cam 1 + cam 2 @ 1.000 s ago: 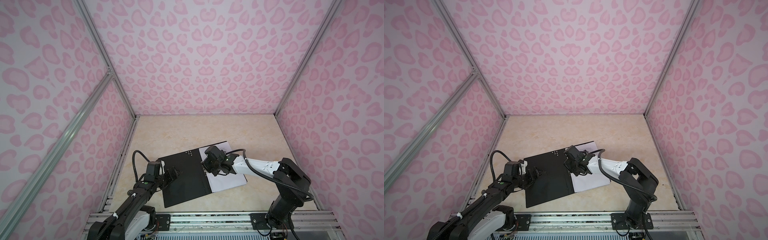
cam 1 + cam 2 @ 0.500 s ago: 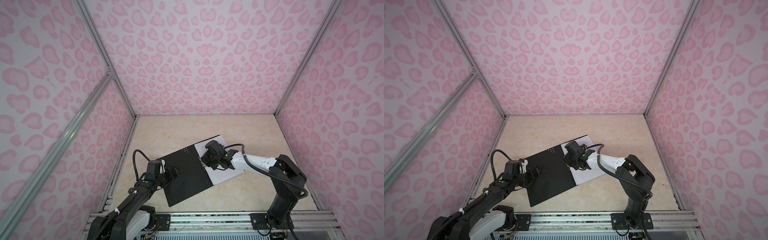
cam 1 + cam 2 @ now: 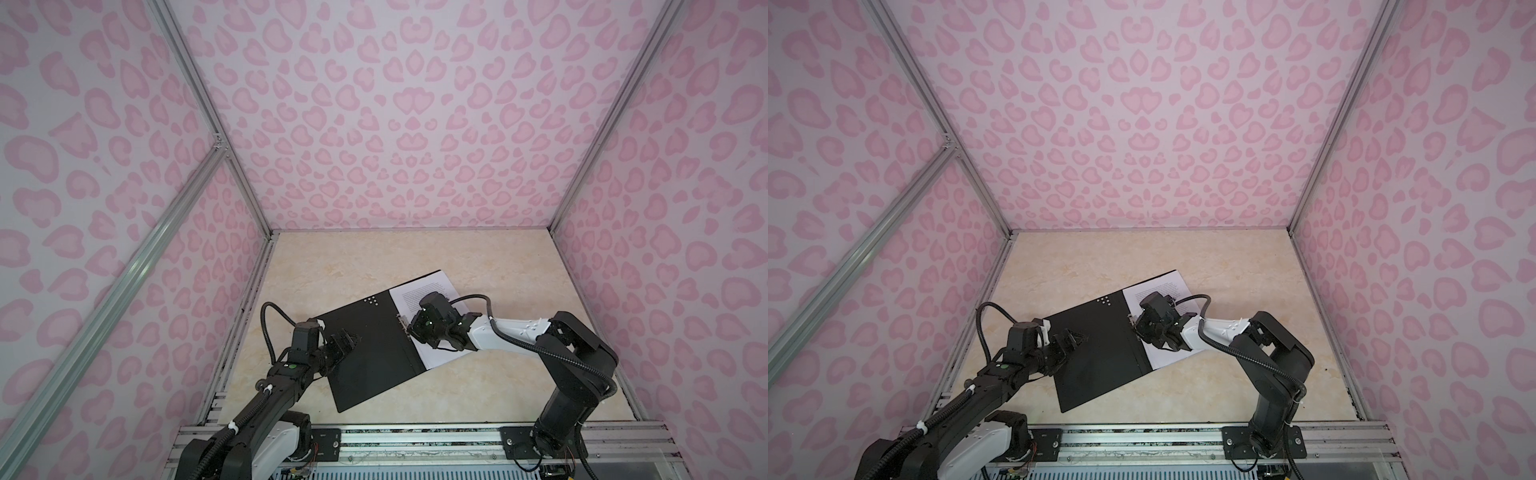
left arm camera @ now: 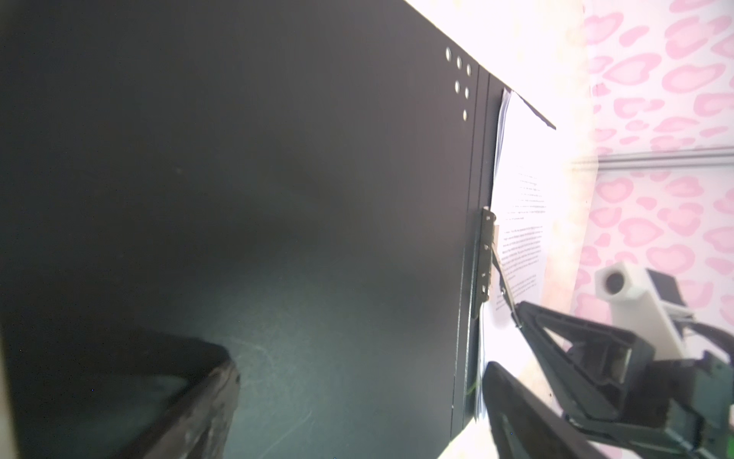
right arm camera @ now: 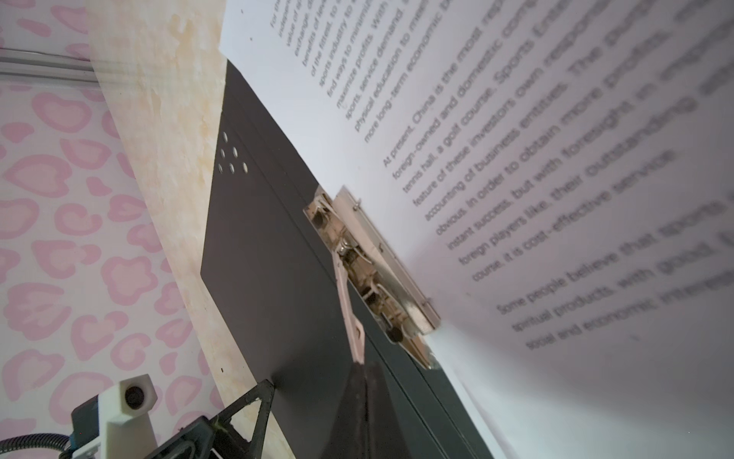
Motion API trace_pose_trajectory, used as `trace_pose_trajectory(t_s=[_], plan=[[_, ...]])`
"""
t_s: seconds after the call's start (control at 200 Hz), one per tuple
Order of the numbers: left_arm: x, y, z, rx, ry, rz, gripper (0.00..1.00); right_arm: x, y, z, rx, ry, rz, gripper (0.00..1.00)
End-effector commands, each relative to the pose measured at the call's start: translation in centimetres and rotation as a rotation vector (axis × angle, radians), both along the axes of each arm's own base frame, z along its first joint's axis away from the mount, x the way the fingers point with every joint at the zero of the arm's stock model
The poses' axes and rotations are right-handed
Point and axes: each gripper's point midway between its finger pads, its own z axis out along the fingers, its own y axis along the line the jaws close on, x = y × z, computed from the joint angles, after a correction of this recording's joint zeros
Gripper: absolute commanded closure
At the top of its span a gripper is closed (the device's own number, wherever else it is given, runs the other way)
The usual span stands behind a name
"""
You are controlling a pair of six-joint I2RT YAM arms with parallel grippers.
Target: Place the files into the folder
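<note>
The folder [image 3: 365, 357] [image 3: 1096, 361] lies open on the table, black inside up, turned at an angle. The files [image 3: 432, 291] [image 3: 1163, 291], white printed sheets, rest on its right half with their edge under the metal clip [image 5: 377, 262] [image 4: 486, 254] at the spine. My right gripper [image 3: 411, 330] [image 3: 1137, 328] [image 5: 363, 381] is shut on the clip's thin lever [image 5: 349, 310], which angles away from the clip body. My left gripper [image 3: 347, 338] [image 3: 1073, 336] [image 4: 357, 405] stands open over the folder's left cover, near its left edge.
Pink patterned walls close in the marble-look table [image 3: 374, 257] on three sides. An aluminium rail [image 3: 415, 436] runs along the front edge, carrying both arm bases. The right arm's cable [image 3: 478, 299] loops above the sheets.
The folder and files have swung round, their right side going toward the back wall. My right gripper moved back with the clip lever. The left gripper has barely shifted.
</note>
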Motion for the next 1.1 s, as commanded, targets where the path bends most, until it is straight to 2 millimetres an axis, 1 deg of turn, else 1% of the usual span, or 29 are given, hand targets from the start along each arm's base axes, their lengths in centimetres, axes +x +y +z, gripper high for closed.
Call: trace_pose_trajectory(t_s=[0.0,0.13,0.22,0.53,0.72,0.83,0.935,1.02,1.095], plan=[[-1.7,1.9,-2.3,0.077,0.108,0.073,0.03,-1.0,-3.0,-3.4,-0.123,0.029,-0.021,1.00],[-2.0,2.1,-2.6,0.080,0.124,0.074,0.03,-2.1,-4.9,-5.4,-0.195,0.029,-0.018,1.00],[-1.9,2.1,-2.6,0.086,0.126,0.073,0.03,-2.4,-5.9,-6.7,-0.208,0.032,-0.028,1.00],[-1.8,2.4,-2.4,0.098,0.134,0.079,0.03,-3.1,-8.7,-9.4,-0.298,0.043,-0.041,1.00],[-1.6,2.6,-2.3,0.112,0.140,0.077,0.03,-3.3,-9.9,-10.5,-0.354,0.040,-0.048,1.00],[-1.5,2.5,-2.6,0.112,0.151,0.074,0.03,-3.6,-10.8,-11.0,-0.396,0.044,-0.056,1.00],[-1.5,2.5,-2.9,0.116,0.162,0.068,0.03,-3.9,-11.5,-12.2,-0.428,0.060,-0.057,1.00],[-1.3,2.3,-2.9,0.109,0.161,0.060,0.03,-4.4,-11.6,-13.1,-0.438,0.076,-0.051,1.00],[-1.2,2.2,-3.0,0.109,0.162,0.057,0.03,-4.6,-11.3,-13.2,-0.446,0.076,-0.041,1.00]])
